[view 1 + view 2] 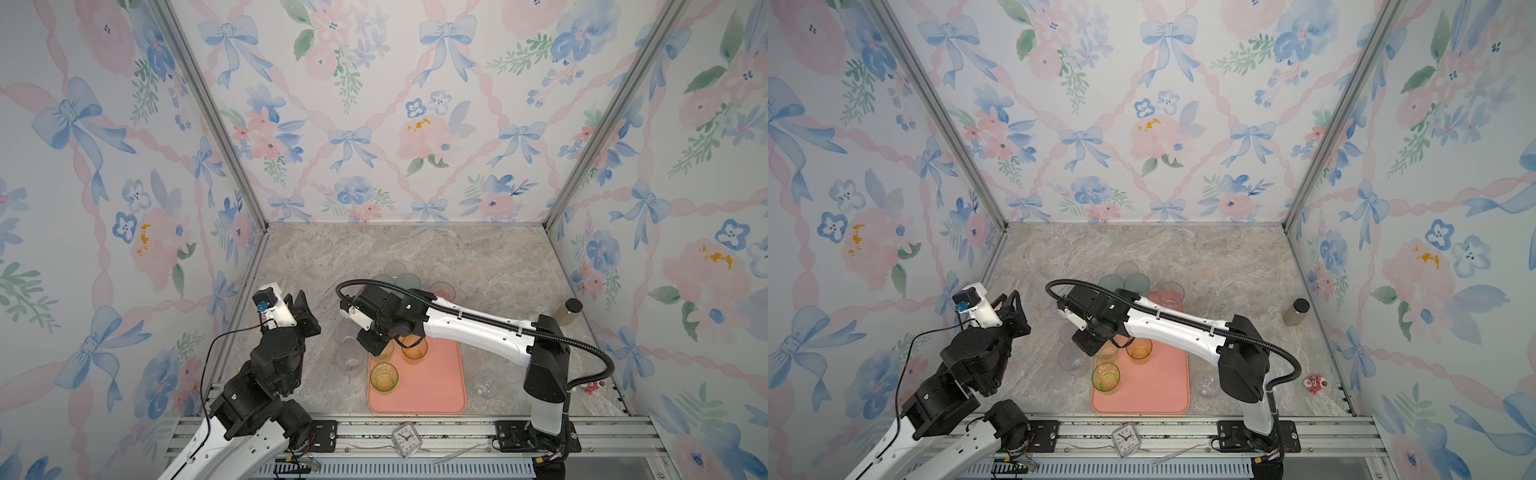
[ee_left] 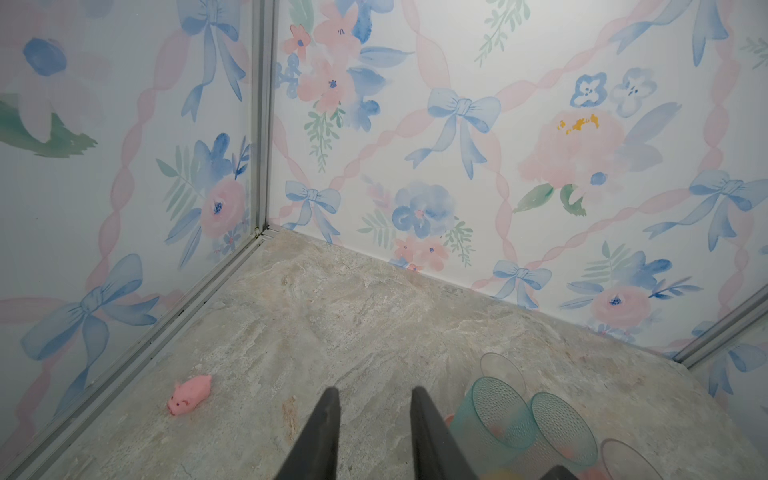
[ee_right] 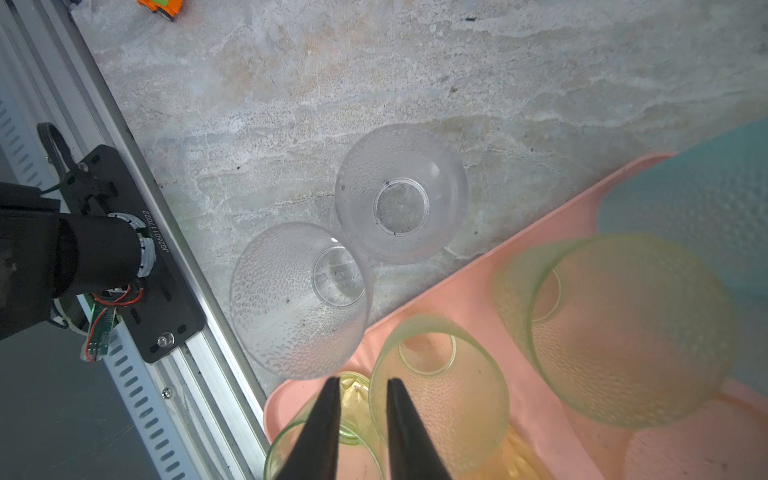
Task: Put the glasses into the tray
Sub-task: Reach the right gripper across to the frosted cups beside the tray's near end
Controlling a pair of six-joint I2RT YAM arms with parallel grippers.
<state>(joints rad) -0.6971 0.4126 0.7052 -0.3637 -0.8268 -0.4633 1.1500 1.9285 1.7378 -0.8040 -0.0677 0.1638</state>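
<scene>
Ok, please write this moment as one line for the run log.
left gripper: open, empty, over table | right gripper: open, above yellow-green glasses on tray | two clear glasses: on table beside tray

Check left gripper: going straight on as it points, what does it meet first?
Way looks free: left gripper points across bare tabletop toward the back wall. Teal glasses and the pink pig toy lie off to either side. Table or wall first; depth unclear.

Bare bench (image 2: 353,316) ahead of left tool (image 2: 374,390), teal glasses (image 2: 503,419) close on one side, pink pig (image 2: 190,395) off on the other, right tool (image 3: 360,380) above crowded yellow-green glasses (image 3: 440,399) on tray (image 3: 465,291), clear glasses (image 3: 401,193) just beyond, open bench past them
</scene>
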